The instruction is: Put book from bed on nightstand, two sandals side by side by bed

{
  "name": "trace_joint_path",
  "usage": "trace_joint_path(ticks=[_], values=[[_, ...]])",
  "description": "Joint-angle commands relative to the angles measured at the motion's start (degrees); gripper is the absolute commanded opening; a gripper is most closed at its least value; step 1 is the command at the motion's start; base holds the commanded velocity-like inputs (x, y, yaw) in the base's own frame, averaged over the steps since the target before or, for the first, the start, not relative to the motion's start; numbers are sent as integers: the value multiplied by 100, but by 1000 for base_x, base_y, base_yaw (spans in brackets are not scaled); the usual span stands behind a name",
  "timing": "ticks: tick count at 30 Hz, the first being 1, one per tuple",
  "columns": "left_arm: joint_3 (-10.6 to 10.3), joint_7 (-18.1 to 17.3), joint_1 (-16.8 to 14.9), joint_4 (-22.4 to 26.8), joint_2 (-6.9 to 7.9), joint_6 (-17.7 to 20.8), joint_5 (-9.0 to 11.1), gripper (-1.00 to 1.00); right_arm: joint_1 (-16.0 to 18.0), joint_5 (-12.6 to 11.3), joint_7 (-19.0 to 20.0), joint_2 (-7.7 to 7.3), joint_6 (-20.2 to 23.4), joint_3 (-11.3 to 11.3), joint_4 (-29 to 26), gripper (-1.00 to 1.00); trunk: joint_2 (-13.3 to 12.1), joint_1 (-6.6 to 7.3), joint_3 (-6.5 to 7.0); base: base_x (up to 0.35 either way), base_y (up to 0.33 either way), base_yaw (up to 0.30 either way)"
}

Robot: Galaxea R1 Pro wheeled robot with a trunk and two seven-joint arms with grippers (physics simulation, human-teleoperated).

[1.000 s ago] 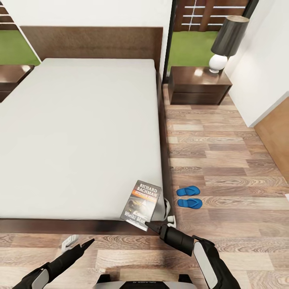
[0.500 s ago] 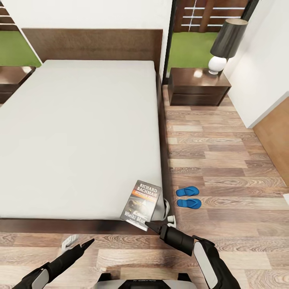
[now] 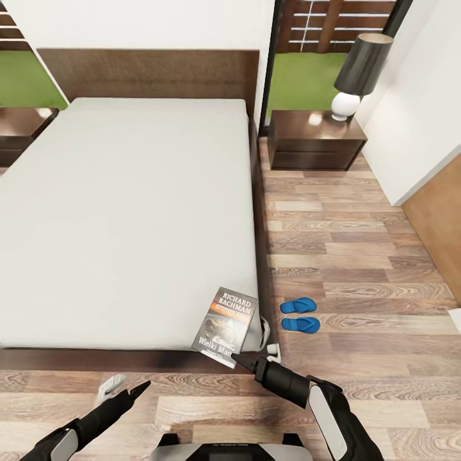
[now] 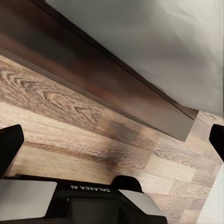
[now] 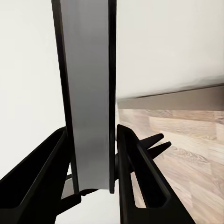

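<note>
The book [image 3: 225, 325], dark with "RICHARD BACHMAN" lettering, stands tilted at the near right corner of the bed [image 3: 128, 211], with my right gripper [image 3: 235, 358] shut on its lower edge. In the right wrist view the book [image 5: 88, 93] shows edge-on between the two fingers [image 5: 133, 158]. Two blue sandals [image 3: 298, 305] [image 3: 301, 324] lie side by side on the floor right of the bed. My left gripper [image 3: 137, 388] hovers over the floor in front of the bed's foot, its fingertips [image 4: 9, 144] spread wide and open. A nightstand [image 3: 317, 137] stands at the back right, another nightstand [image 3: 22, 125] at the far left.
A lamp [image 3: 358, 70] with a dark shade and white base stands on the right nightstand. A white wall [image 3: 422, 128] and a wood panel close off the right side. Small white parts of my arms show by the bed's foot.
The whole picture has drifted slightly, so the camera has moved. Both arms and the book keep the same pose.
</note>
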State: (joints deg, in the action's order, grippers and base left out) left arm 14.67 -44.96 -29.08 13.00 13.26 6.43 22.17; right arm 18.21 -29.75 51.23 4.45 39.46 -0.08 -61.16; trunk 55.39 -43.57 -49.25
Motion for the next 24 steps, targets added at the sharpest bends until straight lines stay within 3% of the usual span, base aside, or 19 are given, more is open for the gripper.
trace_joint_path(ticks=[1,4,24], values=[[0,-21,-2,0,1,60,51,100,4,-22,-8,1,27,-1,-1,-100,-39,22,18,0,0,0],[1,-20,-2,-1,1,60,51,100,5,-22,-8,2,27,-1,-1,-100,-159,88,84,0,0,0],[8,-25,-2,-1,12,51,47,100,4,17,-16,-1,-111,-3,25,-100,-159,88,259,0,0,0]])
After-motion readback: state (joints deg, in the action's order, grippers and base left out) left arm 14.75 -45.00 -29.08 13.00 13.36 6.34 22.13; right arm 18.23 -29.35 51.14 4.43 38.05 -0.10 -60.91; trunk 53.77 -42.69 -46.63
